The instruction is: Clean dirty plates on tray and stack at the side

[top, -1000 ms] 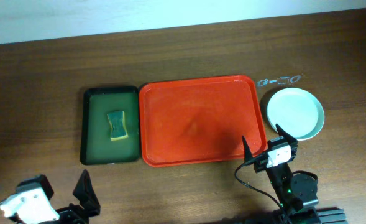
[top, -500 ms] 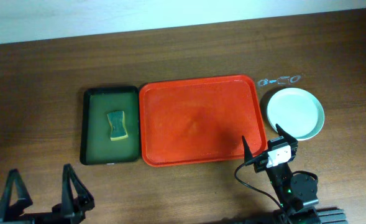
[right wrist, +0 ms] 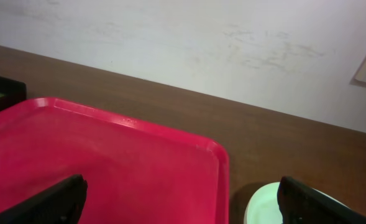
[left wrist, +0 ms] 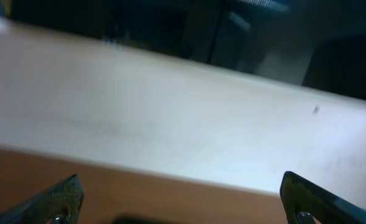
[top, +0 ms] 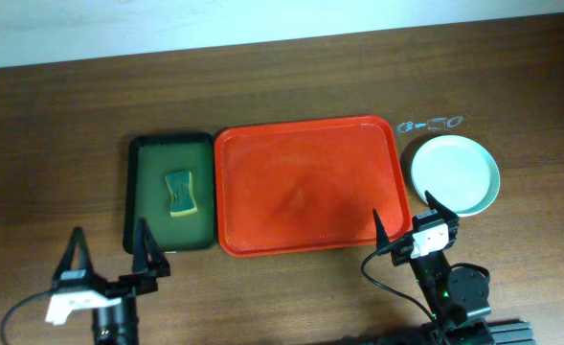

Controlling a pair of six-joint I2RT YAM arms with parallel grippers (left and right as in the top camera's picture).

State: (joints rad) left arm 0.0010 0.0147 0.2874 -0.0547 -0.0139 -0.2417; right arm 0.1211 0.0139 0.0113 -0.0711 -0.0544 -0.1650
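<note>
The red-orange tray (top: pixel 305 187) lies in the middle of the table with nothing on it. A stack of pale mint plates (top: pixel 455 173) sits on the table just right of the tray; how many are in it I cannot tell. My right gripper (top: pixel 403 218) is open and empty over the tray's front right corner, close to the plates. In the right wrist view I see the tray (right wrist: pixel 108 168) and a plate edge (right wrist: pixel 263 208). My left gripper (top: pixel 109 251) is open and empty near the front left, just in front of the green tray.
A small dark green tray (top: pixel 170 192) holding a green-yellow sponge (top: pixel 178 193) stands left of the red tray. Pale blue marks are on the table behind the plates. The left wrist view shows the pale wall (left wrist: pixel 183 118) beyond the table.
My left arm has swung up from the front left edge toward the green tray, its fingers now pointing at the tray's front. The right arm and the plates have not moved.
</note>
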